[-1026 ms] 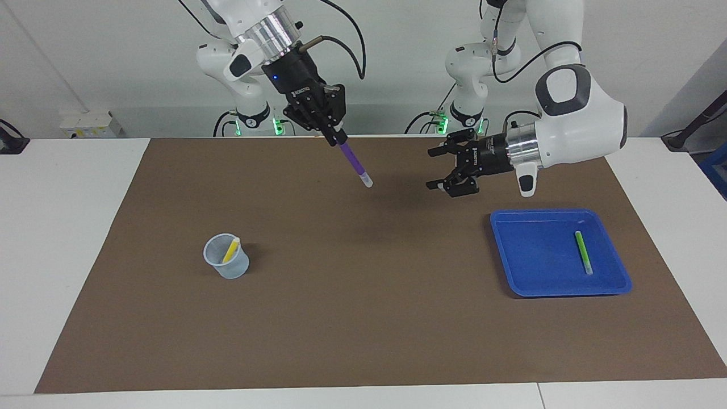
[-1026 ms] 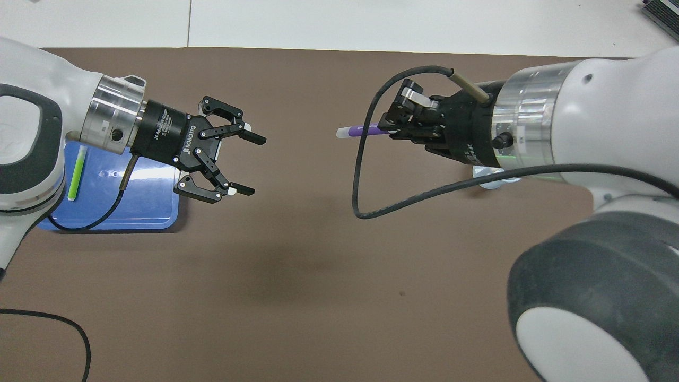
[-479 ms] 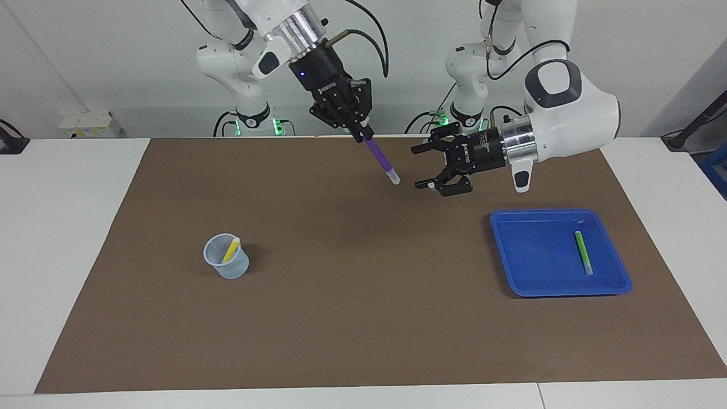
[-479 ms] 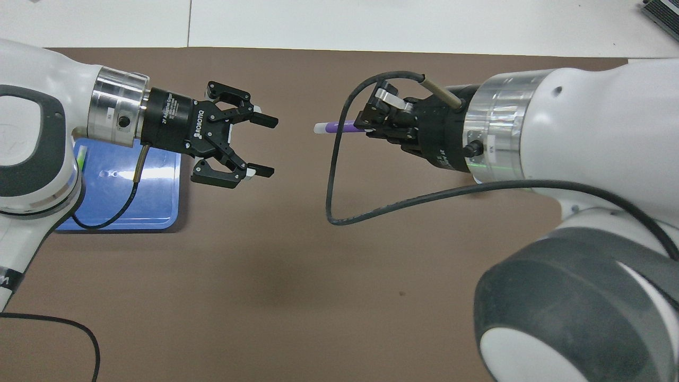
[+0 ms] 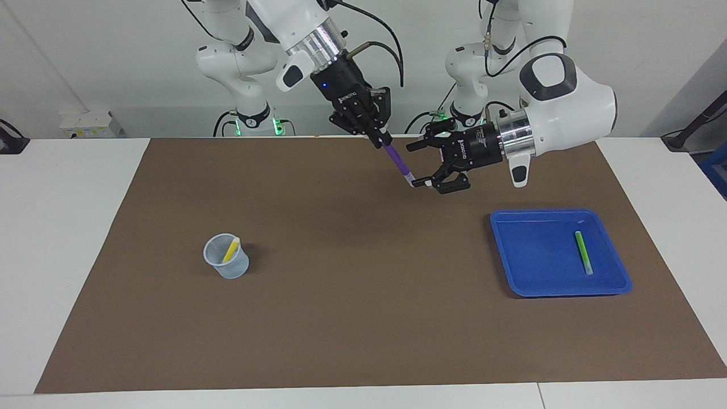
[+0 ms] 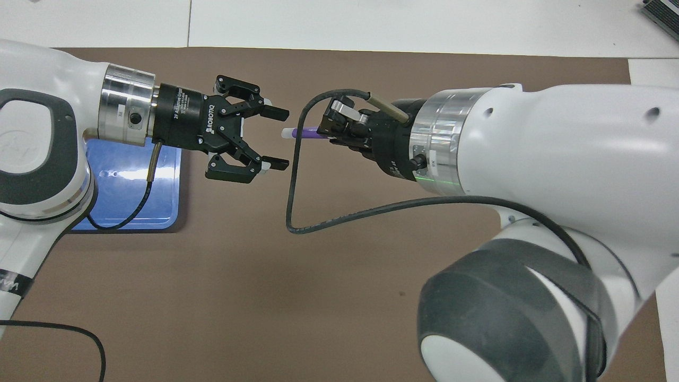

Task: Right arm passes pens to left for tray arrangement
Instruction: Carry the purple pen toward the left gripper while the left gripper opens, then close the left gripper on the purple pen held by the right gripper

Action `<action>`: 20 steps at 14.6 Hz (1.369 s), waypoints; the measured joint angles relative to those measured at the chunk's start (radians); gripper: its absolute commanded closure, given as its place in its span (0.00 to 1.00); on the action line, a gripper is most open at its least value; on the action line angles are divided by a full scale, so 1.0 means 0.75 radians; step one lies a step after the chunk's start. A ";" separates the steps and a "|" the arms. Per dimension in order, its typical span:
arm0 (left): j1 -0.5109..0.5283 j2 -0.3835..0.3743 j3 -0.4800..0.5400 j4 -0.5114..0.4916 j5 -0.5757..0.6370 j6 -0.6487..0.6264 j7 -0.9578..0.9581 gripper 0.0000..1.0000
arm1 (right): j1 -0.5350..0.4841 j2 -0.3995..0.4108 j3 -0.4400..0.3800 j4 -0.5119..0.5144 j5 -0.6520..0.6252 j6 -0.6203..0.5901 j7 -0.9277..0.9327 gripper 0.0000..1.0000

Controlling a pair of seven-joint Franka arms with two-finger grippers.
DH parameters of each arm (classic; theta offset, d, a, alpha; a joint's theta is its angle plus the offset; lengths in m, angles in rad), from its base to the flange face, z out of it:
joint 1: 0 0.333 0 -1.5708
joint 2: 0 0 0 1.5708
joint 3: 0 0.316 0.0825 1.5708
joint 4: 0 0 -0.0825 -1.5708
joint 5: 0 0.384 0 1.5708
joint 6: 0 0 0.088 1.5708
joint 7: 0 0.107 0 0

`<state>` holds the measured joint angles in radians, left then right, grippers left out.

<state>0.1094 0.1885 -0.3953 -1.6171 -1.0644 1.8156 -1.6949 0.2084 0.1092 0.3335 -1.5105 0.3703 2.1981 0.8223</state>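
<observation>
Both arms are raised above the brown mat (image 5: pixel 363 318), meeting in the upper centre of the facing view; the right gripper (image 5: pixel 379 135), descending from the upper left of that frame, has its fingertips pinched tight on the upper end of the purple pen (image 5: pixel 399 163), which slants downward with its white end lowest; in the overhead view the same pen (image 6: pixel 303 132) projects from the right gripper (image 6: pixel 334 130) at centre frame, white end pointing toward the left gripper (image 6: pixel 276 139). The left gripper (image 5: pixel 419 162), entering from the upper right of the facing view, lies roughly level with its fingers spread wide, one fingertip (image 6: pixel 277 112) above and one below the pen's white end in the overhead view; the white end sits at the mouth of the spread fingers, and whether it touches a fingertip cannot be told; nothing is gripped by this gripper. The blue tray (image 5: pixel 528 284) rests on the mat at lower right of the facing view, toward the left arm's end of the table; the green pen (image 5: pixel 583 252) lies flat inside it, near one rim; in the overhead view the tray (image 6: pixel 164 207) is largely hidden beneath the left arm at left of frame. The translucent cup (image 5: pixel 227 264) stands at lower left of centre in the facing view, the yellow pen (image 5: pixel 230 250) leaning inside it.
</observation>
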 measured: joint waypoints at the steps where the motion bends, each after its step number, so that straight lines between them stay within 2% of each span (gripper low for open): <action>1: 0.000 -0.003 0.000 0.000 0.000 0.000 0.000 0.16 | 0.014 0.006 0.000 -0.001 0.000 0.014 0.000 1.00; 4: -0.002 -0.031 -0.005 -0.003 0.000 0.000 0.000 0.15 | 0.047 0.029 0.000 -0.006 0.000 0.030 0.000 1.00; 6: -0.003 -0.052 -0.007 -0.026 0.001 -0.001 0.007 0.19 | 0.049 0.039 0.000 -0.012 0.000 0.030 0.000 1.00; 8: -0.003 -0.079 -0.007 -0.087 0.005 -0.001 0.094 0.23 | 0.057 0.044 0.000 -0.020 0.000 0.042 0.000 1.00; 12: 0.001 -0.129 -0.001 -0.192 0.008 0.004 0.239 0.23 | 0.064 0.044 0.000 -0.047 0.000 0.066 0.000 1.00; 13: 0.005 -0.133 0.006 -0.195 0.014 0.005 0.242 0.30 | 0.064 0.044 0.000 -0.048 0.000 0.067 0.000 1.00; 14: 0.014 -0.136 0.012 -0.195 0.022 0.004 0.243 0.46 | 0.064 0.044 0.000 -0.048 0.000 0.068 0.000 1.00; 15: 0.024 -0.136 0.016 -0.195 0.027 0.004 0.247 0.51 | 0.064 0.044 0.000 -0.048 0.000 0.068 0.000 1.00; 20: 0.027 -0.137 0.014 -0.195 0.032 0.006 0.258 0.52 | 0.064 0.044 0.000 -0.050 0.000 0.068 0.000 1.00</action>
<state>0.1299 0.0860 -0.3848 -1.7634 -1.0407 1.8201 -1.5015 0.2565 0.1422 0.3331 -1.5482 0.3703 2.2493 0.8223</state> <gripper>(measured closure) 0.511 0.815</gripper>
